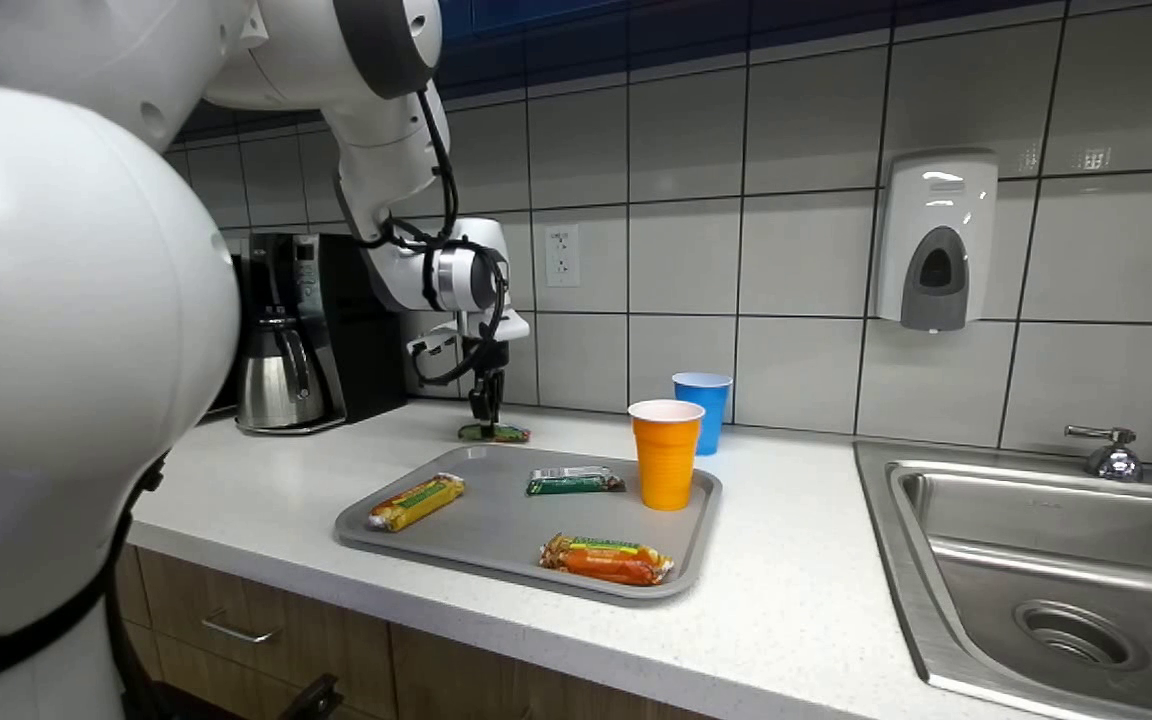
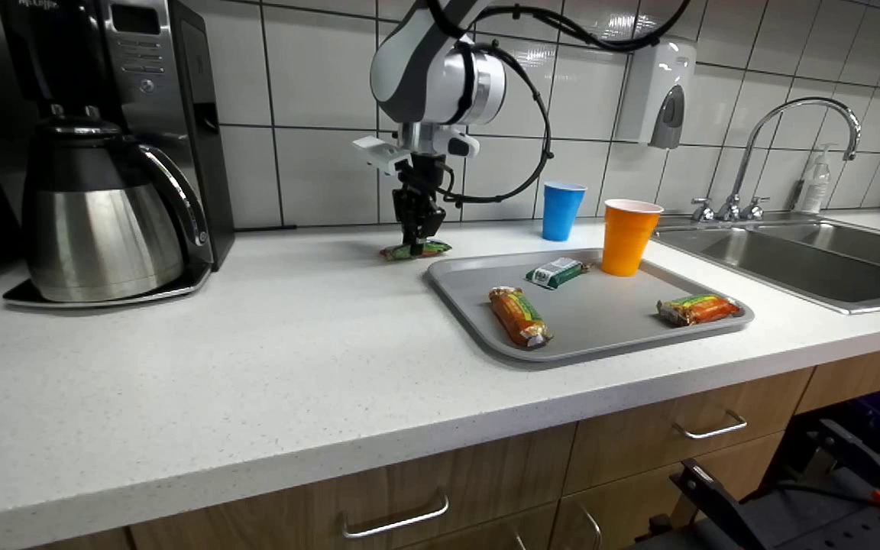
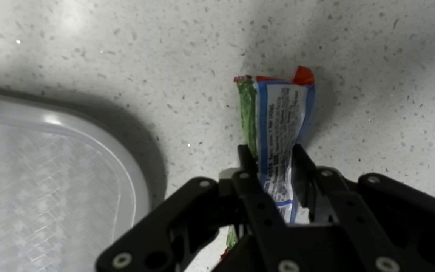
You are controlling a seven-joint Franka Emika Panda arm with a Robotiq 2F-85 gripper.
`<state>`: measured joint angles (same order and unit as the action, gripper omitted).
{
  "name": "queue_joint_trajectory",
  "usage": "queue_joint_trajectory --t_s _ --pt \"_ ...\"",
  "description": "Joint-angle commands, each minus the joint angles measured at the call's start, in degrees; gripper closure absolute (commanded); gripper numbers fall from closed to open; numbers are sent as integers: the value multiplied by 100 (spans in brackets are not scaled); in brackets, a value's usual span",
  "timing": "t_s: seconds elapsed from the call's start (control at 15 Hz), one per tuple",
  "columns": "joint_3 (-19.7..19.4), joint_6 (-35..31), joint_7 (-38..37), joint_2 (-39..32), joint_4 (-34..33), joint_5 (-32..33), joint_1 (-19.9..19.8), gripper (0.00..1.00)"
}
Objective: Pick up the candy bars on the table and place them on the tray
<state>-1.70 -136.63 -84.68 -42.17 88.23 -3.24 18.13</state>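
Black fingertips [image 3: 247, 162] of my pincer [image 3: 271, 152] are clamped on a wrapped green bar [image 3: 279, 109], one along each long side, its printed back turned upward in the wrist view. That bar appears to rest on the white desk [image 2: 257, 367] in both exterior views, so I judge the step in hand to be the grasp itself, with the lift not yet made. Just beside it sits the grey tray [image 1: 506, 515], one rounded corner nearest the bar. On the tray lie a yellow-orange bar [image 1: 416, 503] and a dark green bar [image 1: 576, 484], along with a wider orange-red packet [image 1: 608, 560] and an upright orange cup [image 1: 668, 460]; a blue cup [image 1: 716, 425] stands on the desk behind. By my reckoning this is the last bar to bring over. Next I should raise it straight up, high enough to clear the tray's low rim, then carry it across and lower it onto bare grey between the yellow-orange bar and the dark green one before letting go. I'd plan a path well away from the orange cup, which a careless swing could tip.
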Motion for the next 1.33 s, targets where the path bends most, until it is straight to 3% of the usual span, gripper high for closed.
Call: queue_joint_trajectory --t_s 0.0,0.67,1.27 --pt "-34 235 -82 166 -4 127 24 93" --pt "83 70 153 922 717 156 -63 95" --pt "80 -102 116 2042 2169 299 -74 95"
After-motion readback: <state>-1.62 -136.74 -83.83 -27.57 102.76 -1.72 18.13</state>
